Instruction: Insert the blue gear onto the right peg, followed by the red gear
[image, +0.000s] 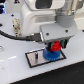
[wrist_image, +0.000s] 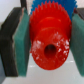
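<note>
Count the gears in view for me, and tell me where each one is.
2. The red gear is clamped in the tool. The blue gear lies on the plate right beneath it. None seem hidden.

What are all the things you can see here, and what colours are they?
red gear: one, bright red, held between the jaws, just above the blue gear.
blue gear: one, bright blue, on the plate under the red gear, at the plate's end toward the exterior view's right.
plate: one, grey with a black frame, flat on the table.
peg: one visible, thin and dark, upright on the plate; the right peg is hidden by the gears.
table: one, white.
cable: one, black, running to the arm.
arm: one, white.
gripper: one, black, green pads, shut on the red gear.
</note>
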